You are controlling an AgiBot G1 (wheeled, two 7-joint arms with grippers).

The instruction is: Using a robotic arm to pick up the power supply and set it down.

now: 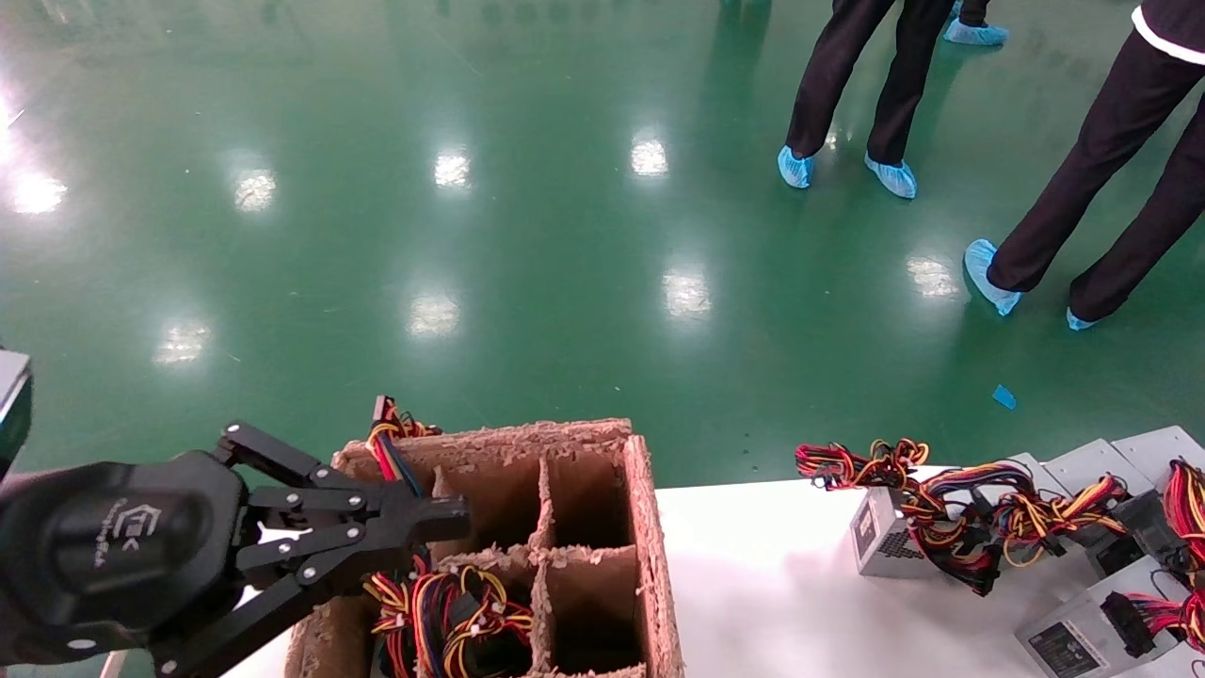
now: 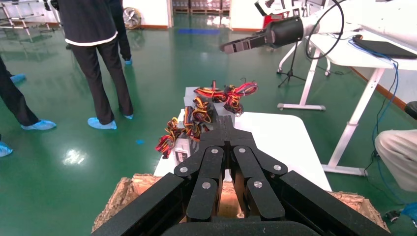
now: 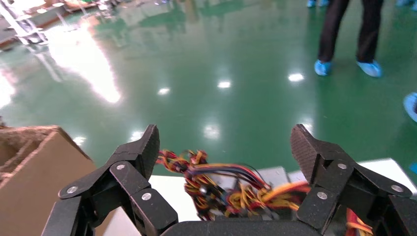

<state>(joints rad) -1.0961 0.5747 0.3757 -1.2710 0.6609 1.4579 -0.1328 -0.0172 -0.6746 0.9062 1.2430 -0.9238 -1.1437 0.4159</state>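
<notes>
The right gripper [image 3: 225, 142] stands wide open, its two ribbed black fingertips [image 3: 147, 145] spread far apart and holding nothing. It hangs in the air short of the power supply [image 3: 275, 174] without touching it. In the left wrist view it shows high above the table's far end [image 2: 228, 47].

In the head view the power supply [image 1: 880, 541] lies at about 4 o'clock on the white table [image 1: 753, 565]. It is a small silver-grey metal box with a pale label on its end face. It sits near the table's far edge, with the glossy green floor [image 1: 565, 235] just beyond. A tied wire bundle [image 1: 941, 518] of purple, red and yellow strands drapes over its top. More grey wired boxes [image 1: 1083, 636] crowd the table from 4 to 5 o'clock, just beside it. The smooth tabletop between the power supply and the cardboard box is bare.

At 6 o'clock stands the cardboard box [image 1: 650, 527] with rough, frayed brown walls, split by dividers into compartments; coloured wires [image 1: 442, 612] fill the near-left one. The left gripper [image 1: 452, 516], black with linkage fingers pressed together on nothing, hovers over the box's left side at 7 o'clock.

People in dark trousers and blue shoe covers [image 1: 890, 174] stand on the floor at 1 to 2 o'clock, well apart from the table.
</notes>
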